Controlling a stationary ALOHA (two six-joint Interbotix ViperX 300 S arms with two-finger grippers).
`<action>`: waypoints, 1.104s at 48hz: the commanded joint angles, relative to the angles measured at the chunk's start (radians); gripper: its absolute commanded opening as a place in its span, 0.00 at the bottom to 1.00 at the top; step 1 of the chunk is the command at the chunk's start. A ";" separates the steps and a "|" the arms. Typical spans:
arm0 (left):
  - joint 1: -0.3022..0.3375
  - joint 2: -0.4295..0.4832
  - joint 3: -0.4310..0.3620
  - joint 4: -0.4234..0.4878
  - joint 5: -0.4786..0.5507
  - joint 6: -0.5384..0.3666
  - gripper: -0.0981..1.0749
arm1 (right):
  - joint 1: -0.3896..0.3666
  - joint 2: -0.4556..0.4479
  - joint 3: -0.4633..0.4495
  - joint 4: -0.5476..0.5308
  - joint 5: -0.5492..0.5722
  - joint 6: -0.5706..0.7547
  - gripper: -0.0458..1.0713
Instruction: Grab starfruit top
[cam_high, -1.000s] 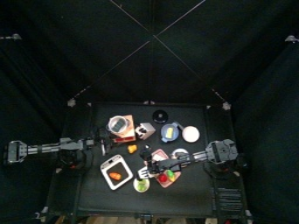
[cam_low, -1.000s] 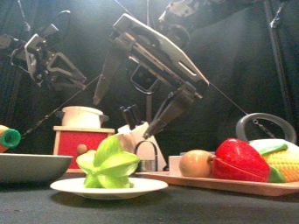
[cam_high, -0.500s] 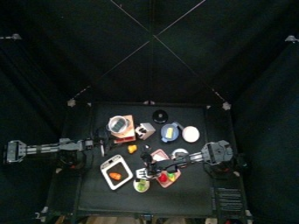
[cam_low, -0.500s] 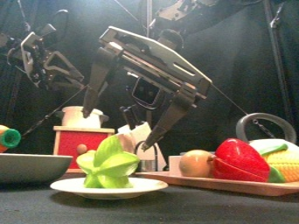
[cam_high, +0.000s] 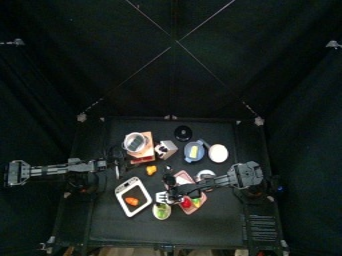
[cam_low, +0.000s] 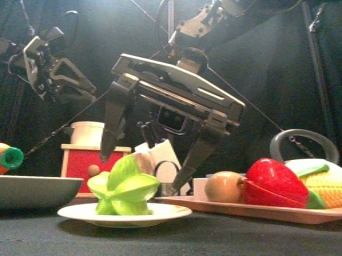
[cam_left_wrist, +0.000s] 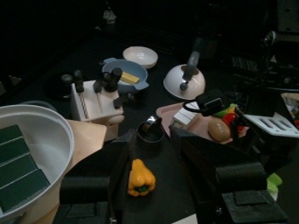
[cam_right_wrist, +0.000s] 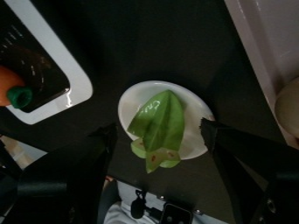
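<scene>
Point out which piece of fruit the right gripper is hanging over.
The starfruit, the pale green ridged fruit alone on the small white plate. The open right gripper straddles it from above; the strawberry and the other produce lie on the tray beside it.

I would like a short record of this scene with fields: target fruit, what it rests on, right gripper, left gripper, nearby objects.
target fruit: pale yellow-green ridged starfruit, untouched
rests on: small white round plate
right gripper: black two-jaw gripper, jaws open wide, above and behind the starfruit, one jaw to each side in the right wrist view
left gripper: black gripper, raised at the left, away from the fruit; open or shut not clear
nearby objects: white rectangular tray beside the plate; pink tray with a red strawberry
</scene>
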 joint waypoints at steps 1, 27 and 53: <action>-0.003 0.000 -0.011 0.000 -0.005 0.003 0.74 | 0.002 -0.017 -0.031 0.011 -0.003 -0.002 0.97; -0.003 0.000 -0.012 0.000 -0.005 0.003 0.75 | 0.014 0.011 -0.051 0.037 -0.002 -0.002 0.97; -0.003 0.000 -0.011 0.002 -0.005 0.003 0.74 | 0.014 0.037 -0.069 0.031 -0.002 -0.006 0.94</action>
